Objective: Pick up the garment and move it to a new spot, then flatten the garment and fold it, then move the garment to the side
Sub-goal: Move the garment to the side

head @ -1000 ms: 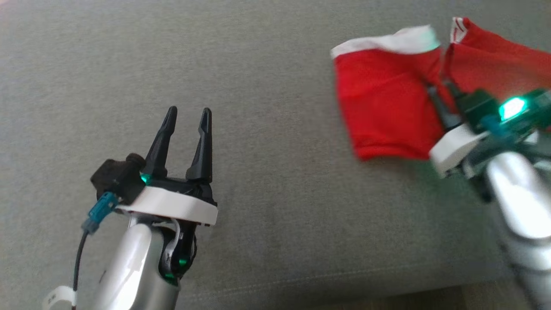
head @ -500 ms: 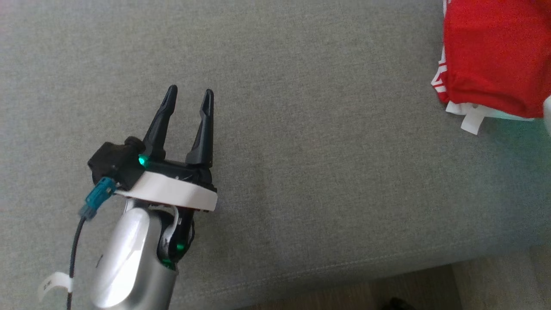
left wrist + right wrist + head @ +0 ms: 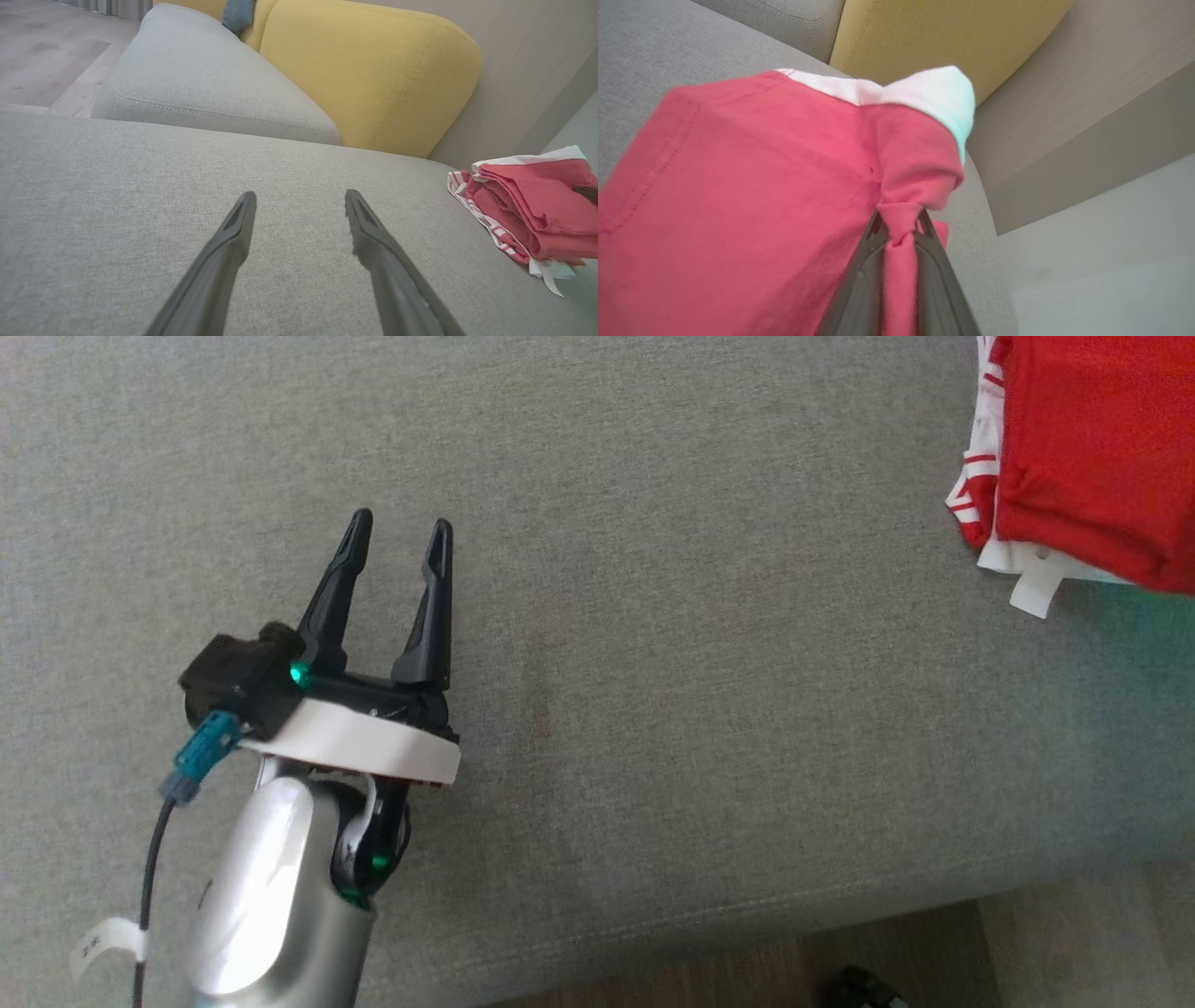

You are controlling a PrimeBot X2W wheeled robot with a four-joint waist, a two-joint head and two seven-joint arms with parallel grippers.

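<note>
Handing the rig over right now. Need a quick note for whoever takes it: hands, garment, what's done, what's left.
Left hand: open, empty, above bare grey seat cushion.
Right hand: shut on a pinched bunch of the red garment.
Garment: appears to lie in folded layers at the cushion's right end, with white trim and a label showing at its edge.
Done, by the look of it: flattening, folding, garment off to the side.
Left: probably open the right hand, pull clear, check the fold holds.
</note>
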